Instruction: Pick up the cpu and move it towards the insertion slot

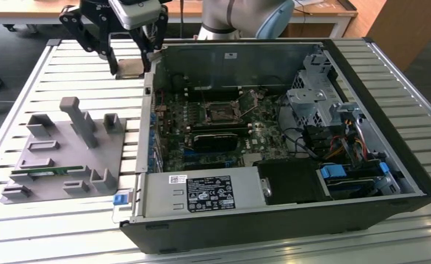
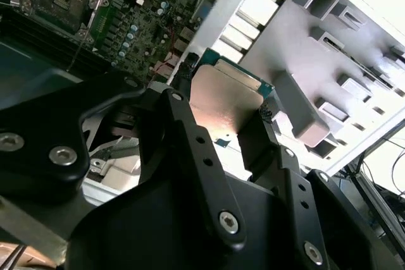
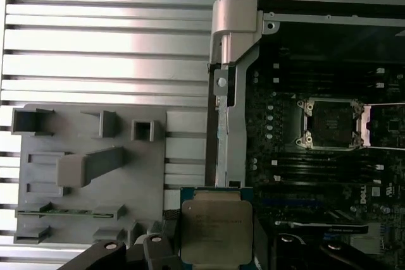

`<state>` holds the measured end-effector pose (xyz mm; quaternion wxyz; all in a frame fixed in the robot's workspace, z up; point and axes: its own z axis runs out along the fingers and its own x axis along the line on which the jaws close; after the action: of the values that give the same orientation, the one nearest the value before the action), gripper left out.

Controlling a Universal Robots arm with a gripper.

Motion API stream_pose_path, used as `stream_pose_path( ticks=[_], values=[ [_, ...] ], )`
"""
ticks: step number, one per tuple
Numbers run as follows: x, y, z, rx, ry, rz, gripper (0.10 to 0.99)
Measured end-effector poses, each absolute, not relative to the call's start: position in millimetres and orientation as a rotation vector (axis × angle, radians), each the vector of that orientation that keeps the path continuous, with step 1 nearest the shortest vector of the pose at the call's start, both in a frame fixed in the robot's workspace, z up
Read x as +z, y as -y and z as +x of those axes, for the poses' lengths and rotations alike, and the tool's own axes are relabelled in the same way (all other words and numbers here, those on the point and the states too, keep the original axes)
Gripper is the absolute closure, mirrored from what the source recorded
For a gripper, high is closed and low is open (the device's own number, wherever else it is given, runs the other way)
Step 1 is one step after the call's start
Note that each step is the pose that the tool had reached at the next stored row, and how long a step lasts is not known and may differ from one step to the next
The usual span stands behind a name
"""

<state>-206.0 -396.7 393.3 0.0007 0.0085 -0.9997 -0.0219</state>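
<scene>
Cpu (image 3: 216, 232) sits clamped between the end effector's (image 2: 221, 134) fingers (silver top showing), held above the table (image 1: 68, 77) beside the case, apart from the slot (image 3: 332, 123).

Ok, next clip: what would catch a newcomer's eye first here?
Probably the opened computer case on the slatted table, its insertion slot bare mid-board. Next, the hand, raised beyond the case's corner at the exterior view's left, gripping the cpu. A grey fixture tray lies beside the case.
</scene>
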Motion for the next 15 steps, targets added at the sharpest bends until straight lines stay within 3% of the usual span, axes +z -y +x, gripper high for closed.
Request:
stream_pose_path(
  ticks=[15],
  values=[
    [393.3,386.7,-180.3,-0.069,3.139,0.027,0.545]
  ],
)
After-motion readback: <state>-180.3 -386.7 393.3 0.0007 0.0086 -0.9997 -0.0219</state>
